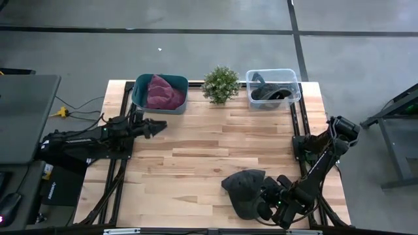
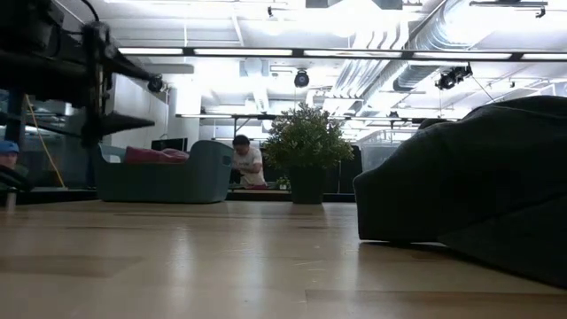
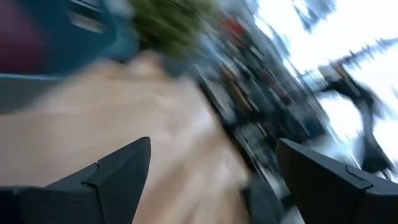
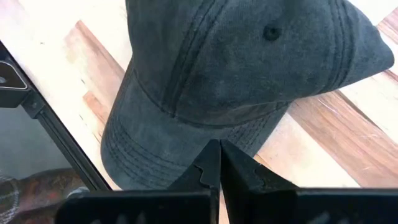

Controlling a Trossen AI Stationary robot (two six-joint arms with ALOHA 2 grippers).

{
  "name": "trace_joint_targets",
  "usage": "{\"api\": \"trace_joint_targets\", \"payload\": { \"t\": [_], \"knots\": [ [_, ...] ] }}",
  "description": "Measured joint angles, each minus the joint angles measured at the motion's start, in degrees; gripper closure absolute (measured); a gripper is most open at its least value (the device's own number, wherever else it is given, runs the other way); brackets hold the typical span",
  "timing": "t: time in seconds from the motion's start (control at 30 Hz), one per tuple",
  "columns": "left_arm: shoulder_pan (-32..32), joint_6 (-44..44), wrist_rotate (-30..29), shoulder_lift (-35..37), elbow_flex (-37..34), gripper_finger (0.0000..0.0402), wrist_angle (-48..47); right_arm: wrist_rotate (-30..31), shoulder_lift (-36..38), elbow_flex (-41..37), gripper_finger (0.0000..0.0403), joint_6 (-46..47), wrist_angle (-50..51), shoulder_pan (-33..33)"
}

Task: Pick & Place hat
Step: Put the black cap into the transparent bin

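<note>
A dark grey cap [image 1: 243, 189] lies on the table near its near edge, large at the right of the low view [image 2: 478, 190]. My right gripper [image 4: 219, 155] is shut, its tips over the cap's brim [image 4: 143, 155] close to where the brim meets the crown; from above it [image 1: 266, 201] sits just right of the cap. My left gripper [image 1: 157, 127] is open, hovering in front of the teal bin [image 1: 140, 98] that holds a maroon hat [image 1: 163, 91]; its own view [image 3: 214, 168] shows wood between the fingers. My right gripper's shut fingertips [image 4: 211, 158] stand at the brim's edge [image 4: 249, 140] beside the crown, coming slantwise from the table's near right. I cannot tell whether they touch the cap. The cap rests on the table.
A small potted plant [image 1: 220, 83] stands at the far edge between the teal bin and a clear bin [image 1: 294, 91] holding a dark hat [image 1: 269, 93]. Bare wood lies across the table's middle [image 1: 209, 150]. A person [image 2: 244, 164] is far behind the table.
</note>
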State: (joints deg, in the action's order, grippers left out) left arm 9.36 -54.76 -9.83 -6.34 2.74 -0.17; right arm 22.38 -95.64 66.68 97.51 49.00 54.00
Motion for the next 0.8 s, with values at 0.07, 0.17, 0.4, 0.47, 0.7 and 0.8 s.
{"api": "trace_joint_targets", "payload": {
  "t": [0.07, 0.17, 0.4, 0.47, 0.7, 0.8],
  "knots": [
    [-0.05, 1.98, 4.33, -0.10, -1.30, 0.0064, 2.61, 0.01, 0.00, 0.02, 0.0403, 0.09, -0.05, 0.00],
    [-0.01, 1.56, 5.69, -0.10, -1.80, 0.0064, 1.68, 0.27, 0.00, 0.02, 0.0403, 0.21, -0.03, 0.00],
    [0.03, 8.20, 7.39, -0.37, -1.89, 0.0064, 1.26, 1.32, 0.00, 0.02, 0.0403, 0.09, -0.12, -0.80],
    [0.03, 8.30, 7.46, -1.03, -1.90, 0.0064, 1.29, 1.67, 0.00, 0.02, 0.0403, -0.16, -0.02, -1.14],
    [0.01, 8.04, 7.79, -4.05, -1.97, 0.0064, 1.23, 2.73, 0.00, 0.02, 0.0403, -0.47, -0.03, -1.53],
    [0.01, 8.04, 7.79, -4.75, -1.99, 0.0064, 1.25, 3.16, 0.00, 0.02, 0.0402, -0.49, 0.15, -1.53]
  ]
}}
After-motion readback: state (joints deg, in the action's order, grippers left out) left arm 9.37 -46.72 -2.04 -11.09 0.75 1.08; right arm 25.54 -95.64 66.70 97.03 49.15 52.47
